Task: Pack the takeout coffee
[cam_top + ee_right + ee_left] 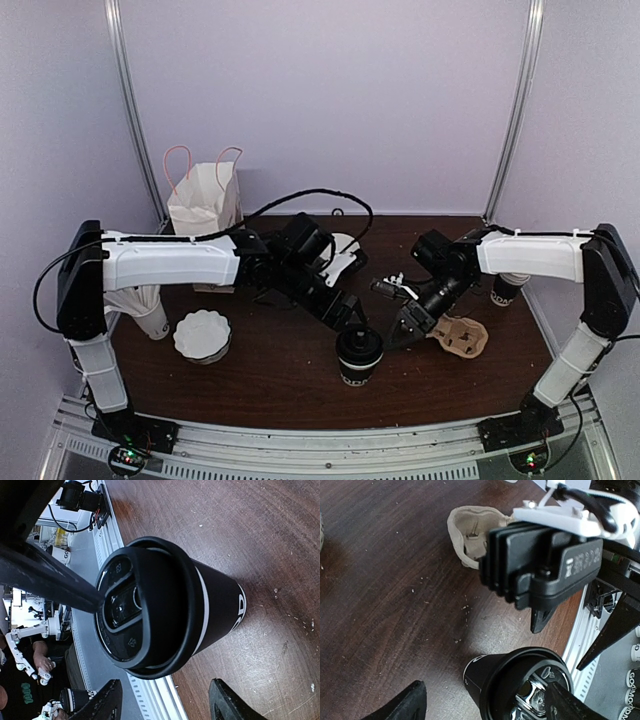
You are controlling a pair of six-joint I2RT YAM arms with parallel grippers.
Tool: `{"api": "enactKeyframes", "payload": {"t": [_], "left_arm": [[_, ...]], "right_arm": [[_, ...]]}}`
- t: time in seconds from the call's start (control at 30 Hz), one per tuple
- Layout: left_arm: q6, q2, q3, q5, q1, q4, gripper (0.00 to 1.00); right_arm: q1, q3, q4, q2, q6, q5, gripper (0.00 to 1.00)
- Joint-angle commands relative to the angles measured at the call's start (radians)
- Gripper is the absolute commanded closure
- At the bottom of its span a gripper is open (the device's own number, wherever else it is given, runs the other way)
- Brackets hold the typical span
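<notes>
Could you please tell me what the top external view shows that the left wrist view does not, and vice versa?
Only top external: the white paper bag at the back left and a fluted white dish. Only left wrist: pale crumbs on the tabletop. Both: the takeout coffee, upright, the pulp carrier and the right gripper.

Takeout coffee [215, 615]: white lettering on the cup wall, only "OD" legible. Spare cups [634, 679], right of the coffee and off the table: "GOO", remainder cut off.
</notes>
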Motion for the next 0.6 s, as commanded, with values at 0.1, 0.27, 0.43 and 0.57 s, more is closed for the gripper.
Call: {"api": "enactKeyframes", "payload": {"t": [0.1, 0.27, 0.43, 0.57], "left_arm": [[-0.013, 0.025, -0.022, 0.038, 0.004, 0.03, 0.21], [-0.017, 0.025, -0.041, 0.037, 0.005, 0.031, 0.23], [-0.022, 0.024, -0.073, 0.026, 0.003, 0.04, 0.25], [-0.027, 0.027, -0.091, 0.027, 0.003, 0.048, 0.26]], "right_arm": [[0.016, 0.041, -0.003, 0.023, -0.005, -0.051, 0.39], [0.016, 0.057, -0.016, 0.065, -0.003, -0.053, 0.46], [0.016, 0.074, -0.045, 0.12, -0.021, -0.03, 0.53], [0.016, 0.078, -0.056, 0.149, -0.023, -0.028, 0.57]]}}
